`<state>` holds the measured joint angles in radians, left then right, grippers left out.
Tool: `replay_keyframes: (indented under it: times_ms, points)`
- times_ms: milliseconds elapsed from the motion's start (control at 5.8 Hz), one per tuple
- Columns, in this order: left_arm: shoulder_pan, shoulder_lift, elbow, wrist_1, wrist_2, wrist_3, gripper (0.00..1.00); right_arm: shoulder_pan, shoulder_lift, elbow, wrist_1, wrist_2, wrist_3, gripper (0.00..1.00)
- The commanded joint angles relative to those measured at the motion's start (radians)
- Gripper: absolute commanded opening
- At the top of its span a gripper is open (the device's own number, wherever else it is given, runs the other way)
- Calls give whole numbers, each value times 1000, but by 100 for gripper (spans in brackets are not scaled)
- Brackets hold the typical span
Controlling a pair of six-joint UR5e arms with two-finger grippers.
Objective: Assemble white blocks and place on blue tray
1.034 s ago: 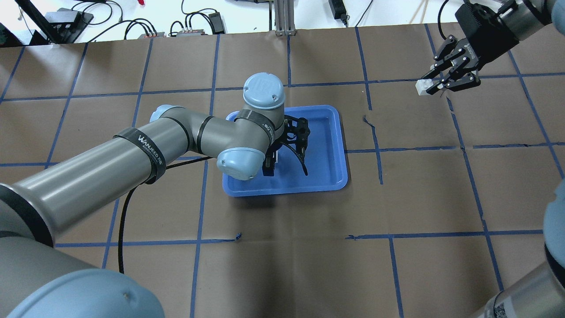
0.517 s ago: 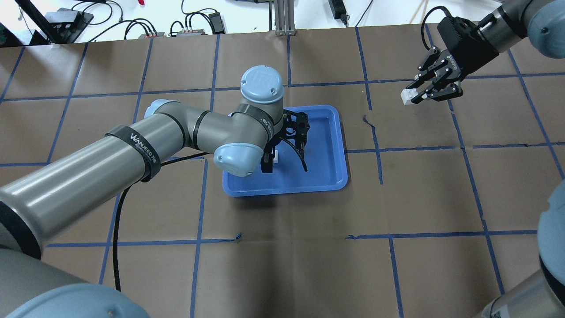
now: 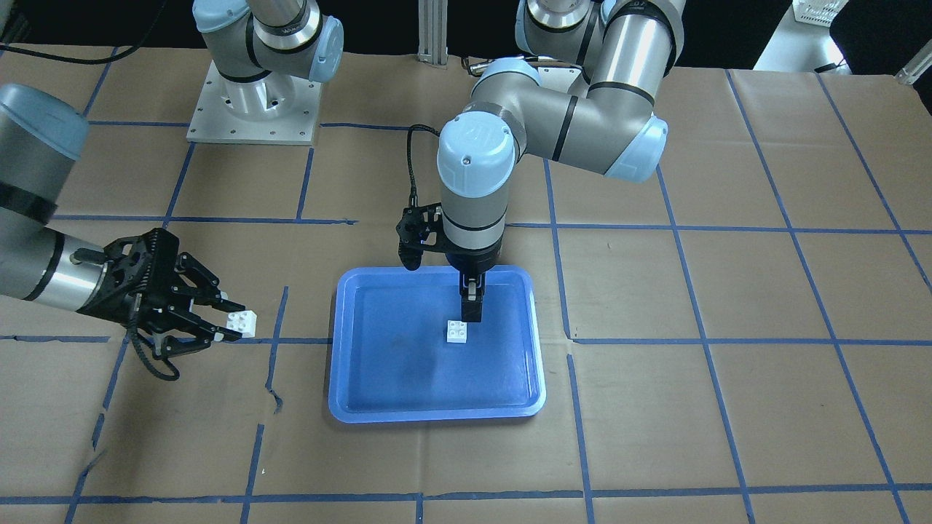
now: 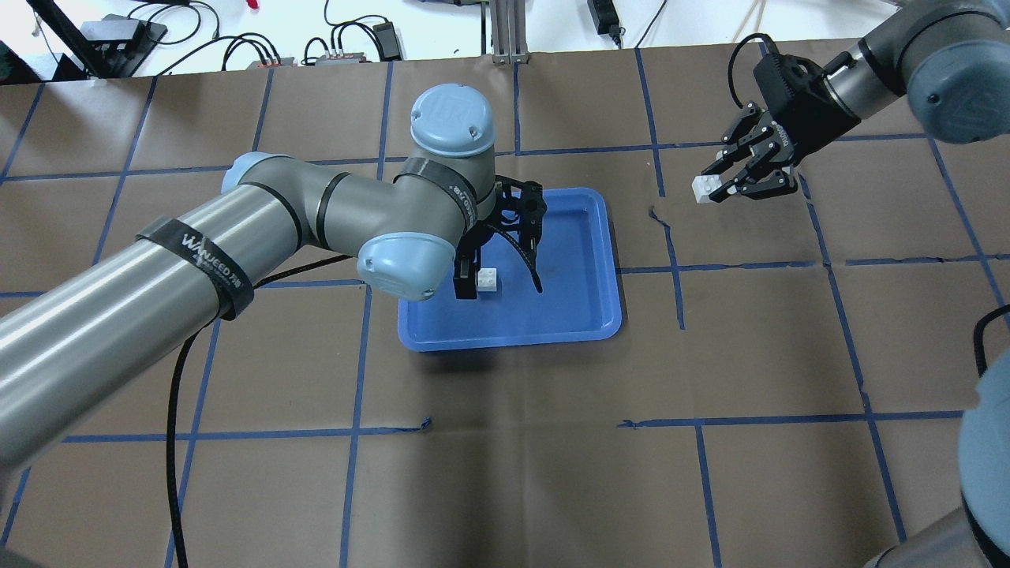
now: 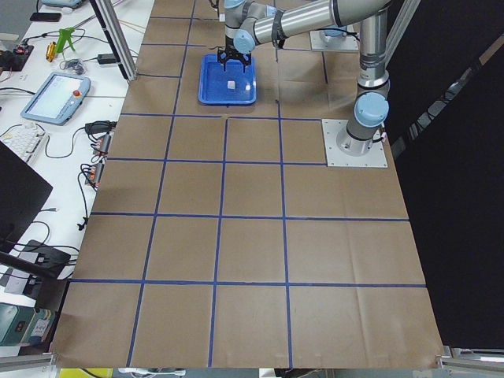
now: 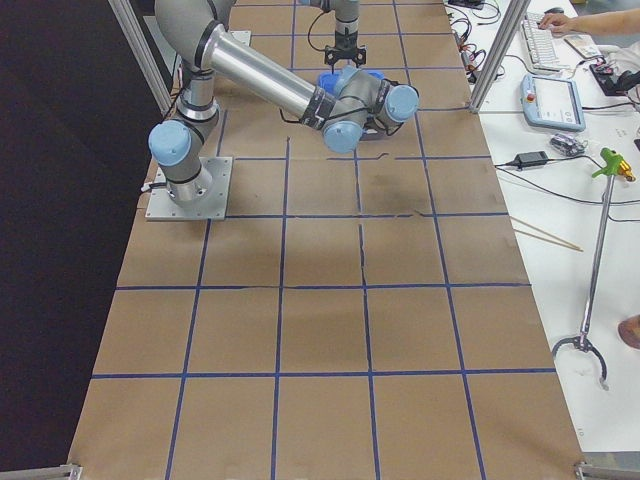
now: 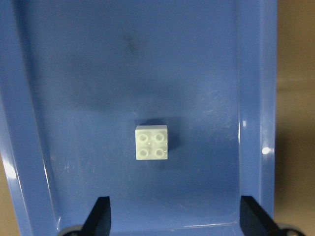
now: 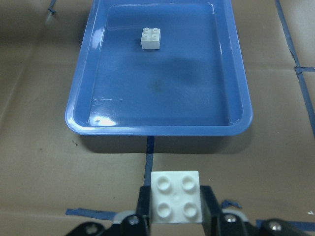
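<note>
One white block (image 4: 488, 280) lies studs up on the floor of the blue tray (image 4: 580, 260); it also shows in the front view (image 3: 457, 331) and the left wrist view (image 7: 152, 142). My left gripper (image 4: 501, 284) hangs open just above it, its fingers (image 7: 101, 214) wide apart and clear of the block. My right gripper (image 4: 720, 189) is shut on the second white block (image 4: 704, 189), held above the table to the right of the tray. In the right wrist view this block (image 8: 175, 196) sits between the fingers, with the tray (image 8: 162, 93) ahead.
The table is covered in brown paper with a blue tape grid. My left arm's wrist (image 4: 394, 268) hangs over the tray's left edge. A black cable (image 4: 189, 371) runs beneath that arm. Cables and power supplies lie beyond the far table edge.
My left arm has risen, and the block on the tray now shows clear of its fingers. My right gripper has carried its block leftward toward the tray.
</note>
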<state>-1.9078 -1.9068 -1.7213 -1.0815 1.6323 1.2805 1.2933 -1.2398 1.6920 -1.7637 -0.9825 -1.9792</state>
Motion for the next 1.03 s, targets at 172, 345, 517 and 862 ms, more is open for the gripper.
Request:
replay_keyframes:
  times_ms: [172, 345, 517, 862]
  points:
    - [48, 86, 0, -136, 1, -6, 93, 174, -21, 171, -408, 5, 332, 25]
    - [74, 115, -1, -144, 1, -9, 93, 242, -9, 190, -547, 1, 482, 25]
    - [123, 158, 3, -170, 1, -50, 93, 279, 12, 195, -627, 1, 569, 25]
    - [186, 259, 3, -235, 3, -258, 93, 374, 78, 195, -790, -4, 731, 25]
